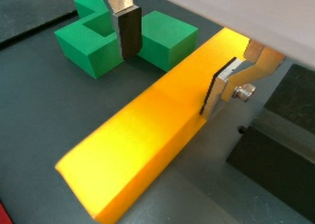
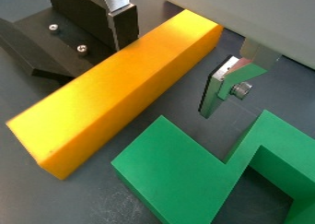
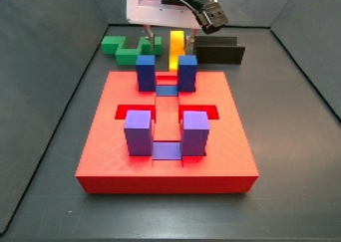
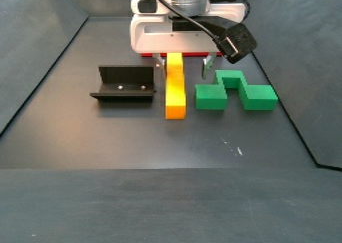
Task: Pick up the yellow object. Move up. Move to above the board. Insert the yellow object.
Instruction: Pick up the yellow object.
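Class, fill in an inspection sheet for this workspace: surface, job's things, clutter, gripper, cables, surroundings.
Surface: dark floor, bare where visible.
Job's things: yellow bar lying flat on the floor between fixture and green block; red board with two blue and two purple posts, its channel unfilled.
Clutter: green block beside the bar; fixture on its other side.
Gripper: gripper open, low over the bar's far end, fingers astride it; contact cannot be told.
Cables: black cable looping at the wrist.
Surroundings: dark walls around the floor.
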You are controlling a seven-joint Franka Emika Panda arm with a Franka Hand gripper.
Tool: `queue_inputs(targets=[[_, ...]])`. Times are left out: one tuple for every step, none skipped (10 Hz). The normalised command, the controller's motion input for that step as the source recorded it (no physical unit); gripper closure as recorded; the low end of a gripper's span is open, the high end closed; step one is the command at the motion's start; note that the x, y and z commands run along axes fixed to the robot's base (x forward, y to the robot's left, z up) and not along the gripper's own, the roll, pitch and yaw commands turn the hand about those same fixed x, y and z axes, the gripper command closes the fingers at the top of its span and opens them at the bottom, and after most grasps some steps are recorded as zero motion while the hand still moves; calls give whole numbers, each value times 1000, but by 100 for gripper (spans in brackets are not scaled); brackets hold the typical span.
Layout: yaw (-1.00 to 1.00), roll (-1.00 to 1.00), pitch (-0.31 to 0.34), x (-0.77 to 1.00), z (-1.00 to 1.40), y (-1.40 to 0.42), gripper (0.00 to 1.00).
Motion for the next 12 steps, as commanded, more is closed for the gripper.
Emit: queue_inputs(targets=[[0, 0, 0, 17, -186, 3, 0], [0, 0, 0, 83, -123, 40, 0], [0, 0, 0, 189, -63, 0, 0], [0, 0, 0, 271, -37, 0, 0], [0, 0, 0, 191, -43, 37, 0], [0, 0, 0, 123, -40, 54, 0], [0, 0, 0, 111, -57, 6, 0], [-6, 0, 0, 40, -57, 29, 0], [-11, 0, 0, 0, -26, 43, 0], [-11, 0, 0, 0, -74, 37, 0], [-14, 0, 0, 0, -129, 46, 0], [0, 0, 0, 0, -154, 29, 0]])
